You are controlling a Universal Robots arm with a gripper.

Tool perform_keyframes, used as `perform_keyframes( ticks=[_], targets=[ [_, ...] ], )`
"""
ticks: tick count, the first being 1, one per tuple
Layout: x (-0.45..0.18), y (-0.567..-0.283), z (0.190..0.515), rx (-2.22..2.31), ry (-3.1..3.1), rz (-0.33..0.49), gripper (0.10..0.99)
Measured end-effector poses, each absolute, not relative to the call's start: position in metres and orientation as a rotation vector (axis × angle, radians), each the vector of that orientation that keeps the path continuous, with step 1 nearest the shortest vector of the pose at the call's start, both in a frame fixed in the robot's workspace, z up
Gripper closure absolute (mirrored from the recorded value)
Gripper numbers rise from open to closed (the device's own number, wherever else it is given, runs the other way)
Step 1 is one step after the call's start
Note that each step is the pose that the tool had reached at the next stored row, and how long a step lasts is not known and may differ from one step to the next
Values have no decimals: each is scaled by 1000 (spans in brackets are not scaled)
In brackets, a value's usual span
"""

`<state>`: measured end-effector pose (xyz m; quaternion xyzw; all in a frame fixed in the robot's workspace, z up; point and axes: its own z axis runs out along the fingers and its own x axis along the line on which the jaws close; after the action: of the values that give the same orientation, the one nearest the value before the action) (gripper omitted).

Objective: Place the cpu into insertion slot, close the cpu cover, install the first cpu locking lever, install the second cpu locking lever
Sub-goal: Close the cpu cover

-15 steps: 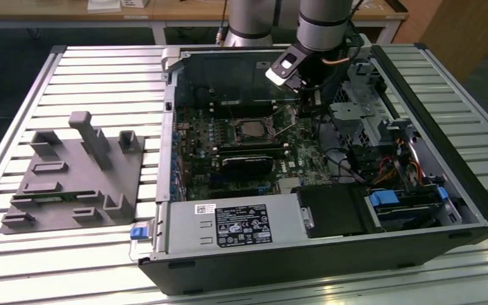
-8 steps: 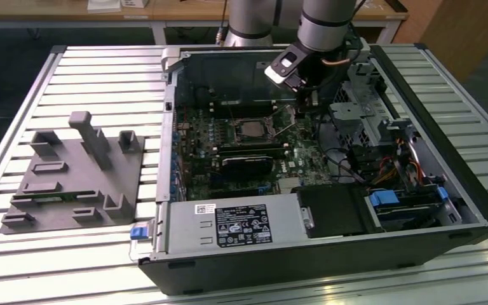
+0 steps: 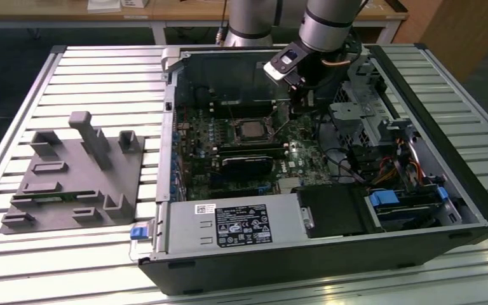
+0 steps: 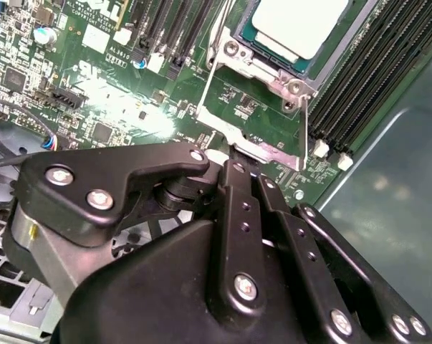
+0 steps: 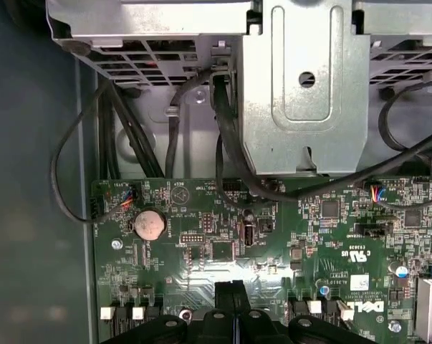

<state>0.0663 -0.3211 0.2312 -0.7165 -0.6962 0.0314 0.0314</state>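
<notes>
1. Exterior view: black two-finger gripper (image 3: pixel 297 105) hangs inside a black computer case (image 3: pixel 312 270), near the square silvery-topped cpu (image 3: pixel 251 129).
2. Second wrist view: gripper fingers (image 4: pixel 230 204) are pressed together.
3. Thin silver metal cpu cover (image 4: pixel 264 69) frames the chip on the green motherboard (image 4: pixel 94 100).
</notes>
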Motion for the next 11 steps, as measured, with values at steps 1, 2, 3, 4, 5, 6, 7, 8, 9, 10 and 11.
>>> perform_keyframes(
  ticks=[1,2,3,4,5,6,7,8,9,10,11],
  targets=[
    [66,-321,231,-2207,-2144,97,980],
    [66,-321,231,-2207,-2144,97,980],
    [66,-321,231,-2207,-2144,97,980],
    [66,-321,231,-2206,-2144,98,980],
    [66,-321,231,-2206,-2144,98,980],
    [66,-321,231,-2206,-2144,98,980],
    [65,-321,231,-2206,-2144,97,980],
    [64,-321,232,-2207,-2144,97,980],
    [63,-321,232,-2207,-2144,96,980],
    [62,-321,233,-2207,-2145,96,980],
    [60,-321,234,-2208,-2145,95,980]
  ],
)
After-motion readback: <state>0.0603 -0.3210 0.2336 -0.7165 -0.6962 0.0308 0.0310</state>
